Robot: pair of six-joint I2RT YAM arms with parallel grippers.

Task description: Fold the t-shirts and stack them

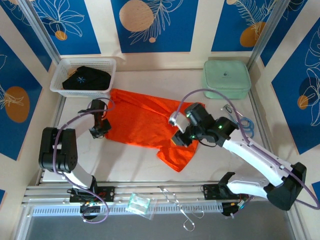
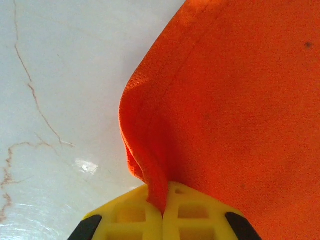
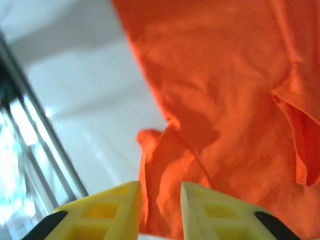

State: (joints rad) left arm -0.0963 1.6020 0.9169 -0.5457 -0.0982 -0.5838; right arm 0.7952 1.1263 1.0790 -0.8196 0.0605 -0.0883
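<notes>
Pale glossy worktop (image 1: 135,167), off-white, thin brown veins (image 2: 40,115) like marble, small glare spot (image 2: 85,166). Walls: blue panels (image 1: 150,25) with white leaf line-drawings, tan and orange discs (image 1: 136,15), cream strips (image 1: 200,25) between panels. Slanted metal posts at back corners, left (image 1: 42,35), right (image 1: 267,27). Aluminium rails (image 1: 165,192) along near edge; grey surface (image 1: 150,227) below rails. Light bright, even, shadows faint.

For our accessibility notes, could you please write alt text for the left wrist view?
The left gripper has its yellow jaws shut on an edge fold of the orange t-shirt, which spreads up and right over the white table.
</notes>
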